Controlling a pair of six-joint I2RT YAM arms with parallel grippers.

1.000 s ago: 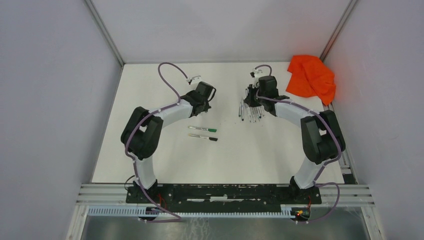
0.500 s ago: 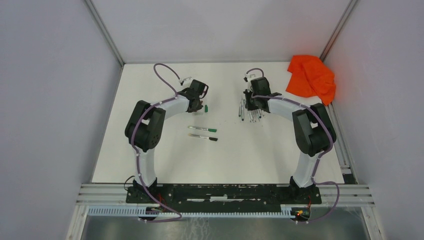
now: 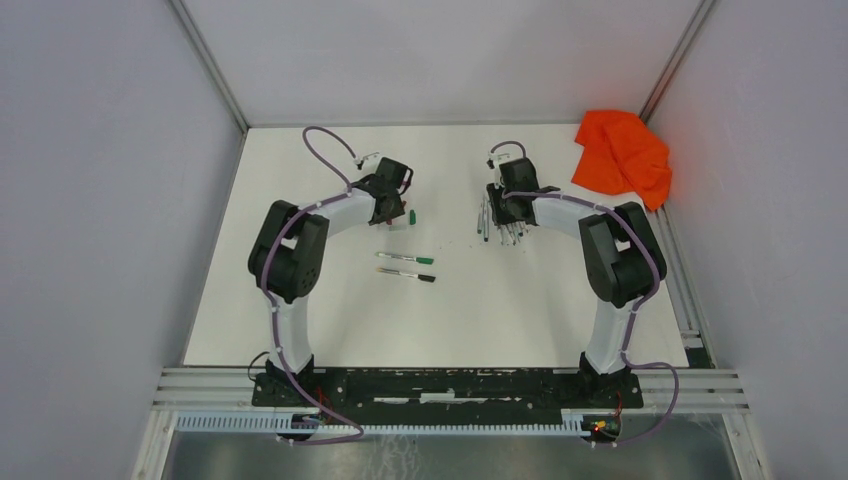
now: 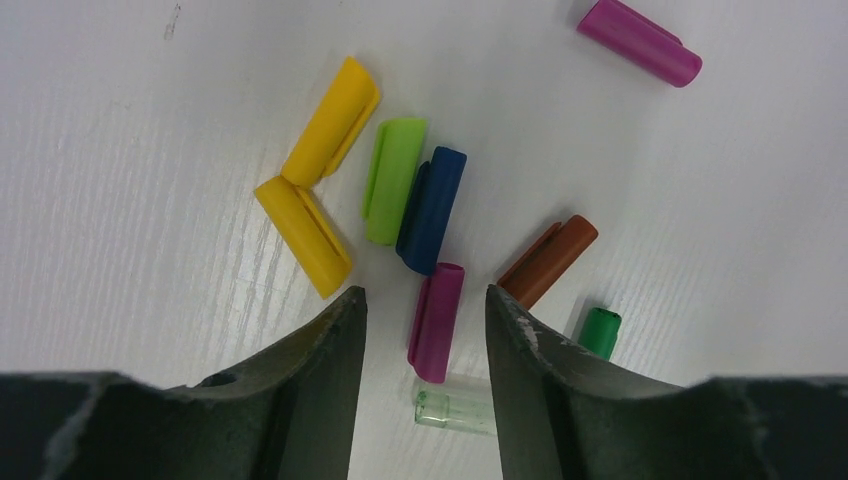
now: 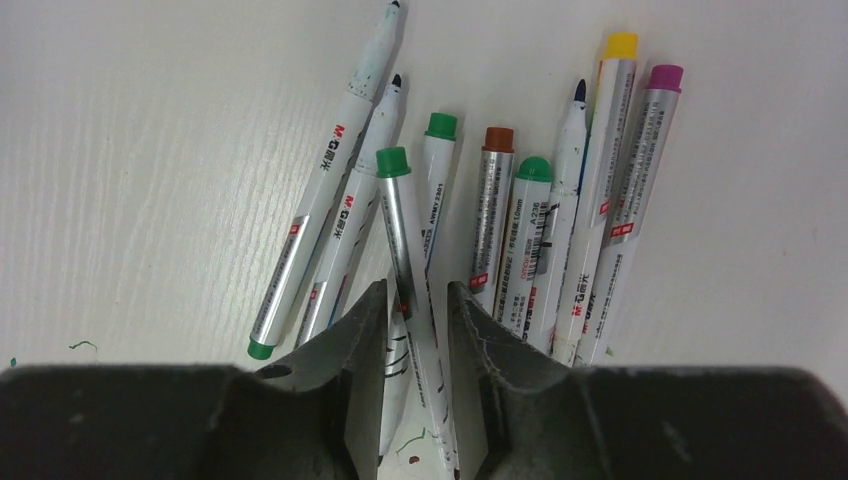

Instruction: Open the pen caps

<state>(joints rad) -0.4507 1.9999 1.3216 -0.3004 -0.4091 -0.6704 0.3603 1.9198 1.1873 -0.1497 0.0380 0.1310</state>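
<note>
Loose pen caps lie on the white table under my left gripper (image 4: 425, 295): two yellow caps (image 4: 303, 233), a light green cap (image 4: 392, 178), a blue cap (image 4: 432, 210), a brown cap (image 4: 547, 262), a dark green cap (image 4: 600, 332) and two magenta ones. One magenta cap (image 4: 437, 322) and a small clear sleeve (image 4: 455, 411) lie between its open fingers, untouched. My right gripper (image 5: 416, 290) stands open over a pile of uncapped pens (image 5: 520, 230). A green-ended pen (image 5: 400, 230) lies loose between its fingers. In the top view the left gripper (image 3: 392, 205) and right gripper (image 3: 510, 205) sit far back.
Two capped pens, one green (image 3: 405, 258) and one black (image 3: 406, 274), lie side by side mid-table between the arms. A crumpled orange cloth (image 3: 622, 150) sits at the back right corner. Grey walls close in the table on three sides.
Both arms have moved down toward their piles. Both grippers have opened from shut. A green cap now shows on the table beside the left gripper.
</note>
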